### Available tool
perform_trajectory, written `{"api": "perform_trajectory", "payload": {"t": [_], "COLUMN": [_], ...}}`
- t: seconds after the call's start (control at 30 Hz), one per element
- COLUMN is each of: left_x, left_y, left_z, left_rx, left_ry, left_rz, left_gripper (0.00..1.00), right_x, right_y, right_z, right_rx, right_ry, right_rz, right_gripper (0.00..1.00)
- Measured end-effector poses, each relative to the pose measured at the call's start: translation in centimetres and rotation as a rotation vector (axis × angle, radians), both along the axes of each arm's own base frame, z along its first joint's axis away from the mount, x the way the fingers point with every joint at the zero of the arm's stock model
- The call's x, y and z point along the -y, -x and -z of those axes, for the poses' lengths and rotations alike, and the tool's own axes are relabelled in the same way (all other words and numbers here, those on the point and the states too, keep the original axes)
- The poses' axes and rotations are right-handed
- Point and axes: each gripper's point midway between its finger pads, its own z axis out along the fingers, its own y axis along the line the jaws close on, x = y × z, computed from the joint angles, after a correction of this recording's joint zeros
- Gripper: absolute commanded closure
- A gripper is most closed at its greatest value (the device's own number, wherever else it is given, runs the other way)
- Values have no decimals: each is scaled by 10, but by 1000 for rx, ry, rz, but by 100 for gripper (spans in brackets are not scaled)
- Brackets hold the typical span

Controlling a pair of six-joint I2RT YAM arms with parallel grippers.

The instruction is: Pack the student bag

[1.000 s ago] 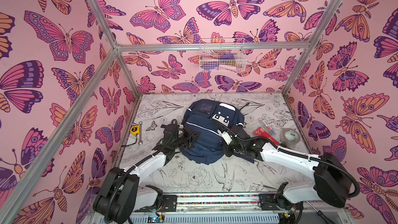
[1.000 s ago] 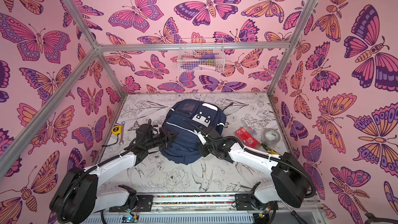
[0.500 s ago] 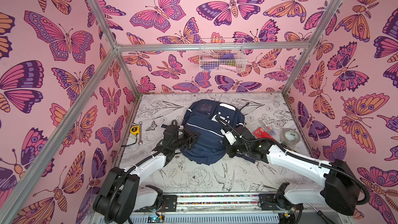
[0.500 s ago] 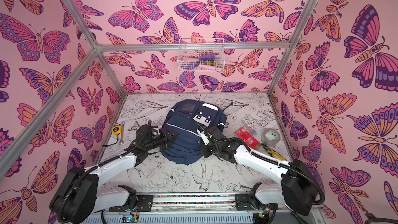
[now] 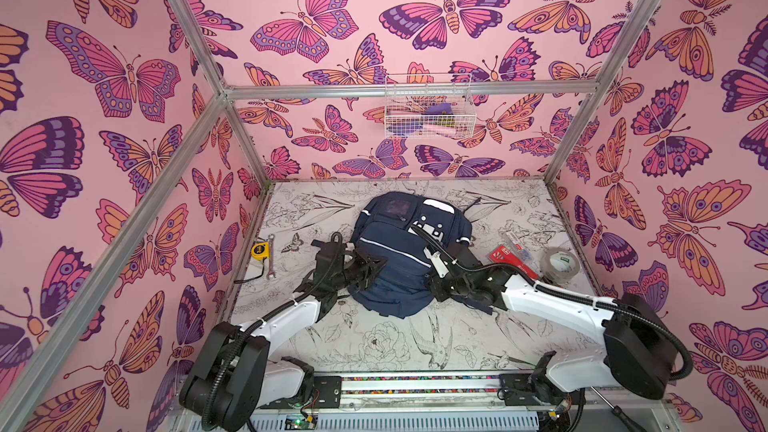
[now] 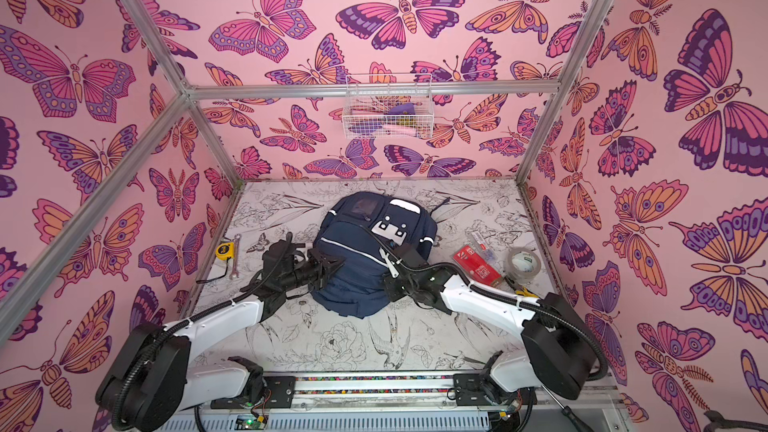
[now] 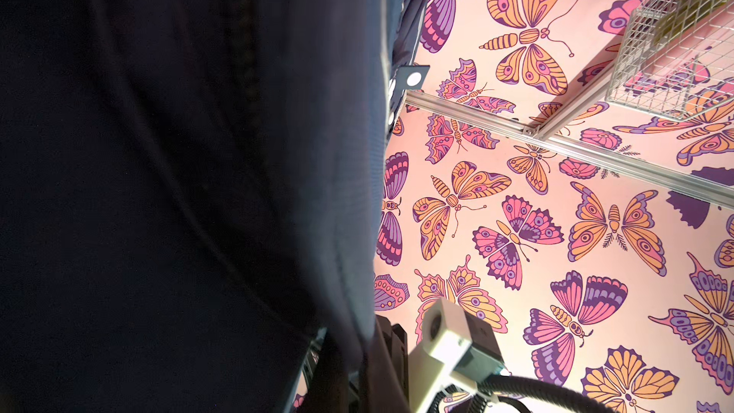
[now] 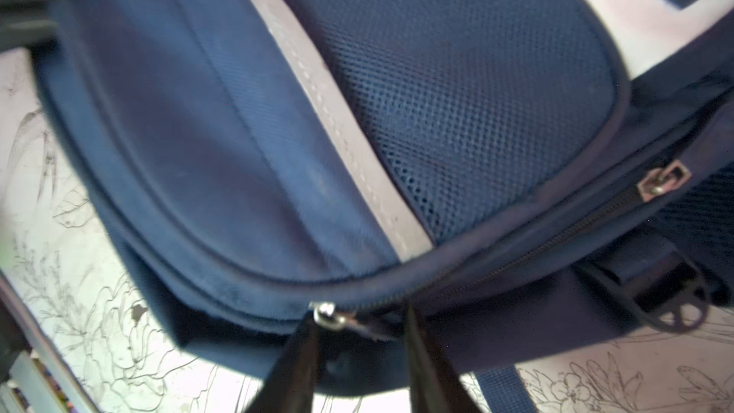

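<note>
Loosened since 1 second ago, the right gripper [image 8: 359, 317] straddles, jaws parted, the zip pull [image 8: 337, 319] at the right edge of the centred student bag [image 5: 409, 251]; the left gripper [image 5: 371, 263] stays closed against its left side.

I count one student bag [image 5: 399, 259], with two metal zip pulls [image 8: 329, 315] showing on it in the right wrist view. Loose items: one yellow tape measure [image 5: 260, 250], one wrench [image 5: 269, 263], one red packet [image 5: 509, 259], one roll of tape [image 5: 560, 264]. Fixed items: one wire basket [image 5: 428, 108].
</note>
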Motion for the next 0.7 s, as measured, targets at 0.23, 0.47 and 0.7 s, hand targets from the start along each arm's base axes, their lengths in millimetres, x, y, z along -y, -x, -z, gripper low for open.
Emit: {"api": "perform_trajectory", "payload": {"t": [0.23,0.47,0.7], "left_x": [0,0,3], "left_y": [0,1,4], "left_z": [1,0,-1], "left_rx": [-1,-2,-6], "left_ry": [0,1,11], "left_rz": [0,4,28], "left_gripper": [100,100,100], "right_x": [-4,3,0], "right_y": [-1,4,20], "right_z": [2,-20,-26], "right_rx": [-4,32,-41], "right_ry": [5,-32,-72], "right_rz": [-7,-1,-27], "right_gripper": [98,100,100]}}
